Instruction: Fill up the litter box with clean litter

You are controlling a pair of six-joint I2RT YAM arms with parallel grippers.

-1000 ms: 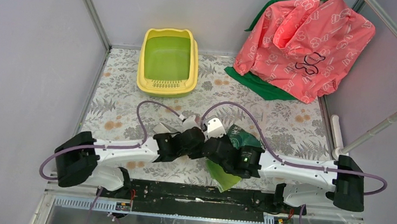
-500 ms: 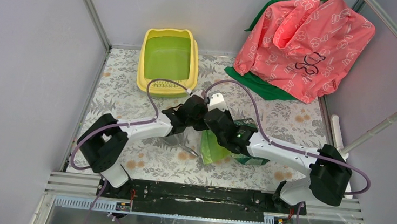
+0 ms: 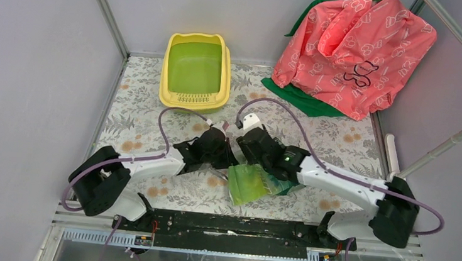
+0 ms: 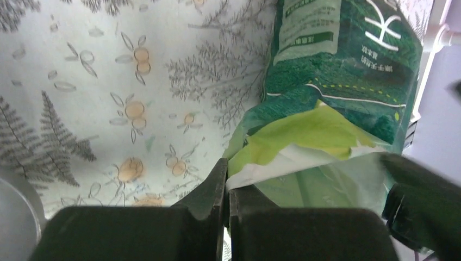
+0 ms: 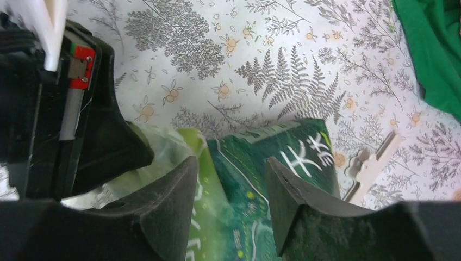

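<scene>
The litter box point(image 3: 165, 77) sits bare at the back of the surface point(image 3: 135, 116), well apart, while the left fingers point(image 4: 209, 190) clamp tight on the green bag's point(image 3: 255, 182) torn lip, likely to hold its mouth up, and the right fingers point(image 5: 168, 201) straddle it, spread, grip unclear.

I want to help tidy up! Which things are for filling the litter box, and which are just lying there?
For the job:
yellow litter box
green bag

Just lying about:
pink patterned cloth
green cloth under it

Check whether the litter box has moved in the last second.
No. The litter box sits in the same spot against the back wall, unmoved.
</scene>
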